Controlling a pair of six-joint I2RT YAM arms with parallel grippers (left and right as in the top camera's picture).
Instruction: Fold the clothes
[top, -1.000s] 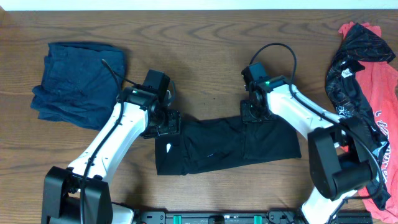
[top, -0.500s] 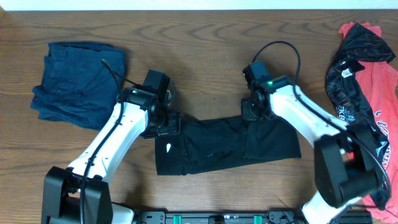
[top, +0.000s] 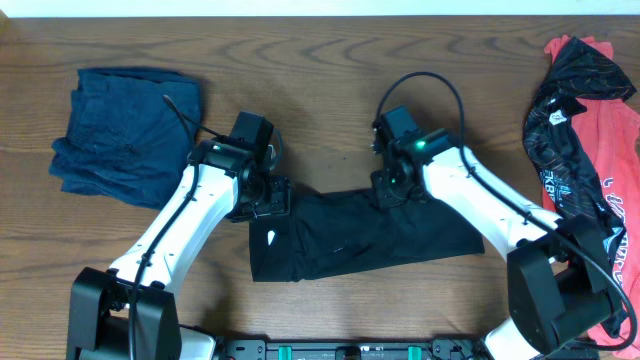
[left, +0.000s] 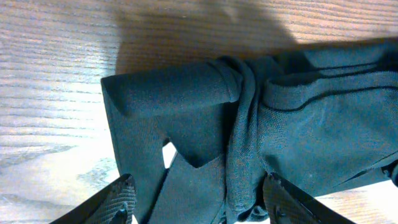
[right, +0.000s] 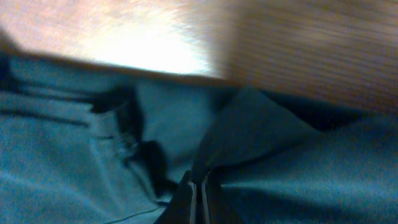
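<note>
**Overhead.** The black T-shirt (top: 360, 235) lies as a wide band, already part-folded, on the counter (top: 320, 60), low and central between the two arms. The left fingers (top: 268, 200) are over its upper left corner. The right fingers (top: 388, 190) are at its upper edge, near the middle. A dark blue garment (top: 125, 130) lies bundled at far left. A red top (top: 612, 150) and a black-patterned top (top: 562, 100) are heaped at far right. All three are well apart from the work.

**Left wrist.** The left fingers (left: 121, 200) stand released and wide, one tip to each side of the cloth, gripping nothing. Beneath them the rolled sleeve (left: 174, 93) and a bunched seam of the black T-shirt (left: 311, 124) rest on bare wood.

**Right wrist.** The right fingers (right: 189, 198) are clenched tip to tip. A ridge of black T-shirt (right: 267, 137) cloth runs up from between them, so they appear to pinch the upper edge.

**Assessment.** The step in hand is a further fold of the black shirt, with no corner secured. The next move calls for the right fingers to open and grip again. The right arm can then lift evenly and carry the edge over without dragging the layers askew.
</note>
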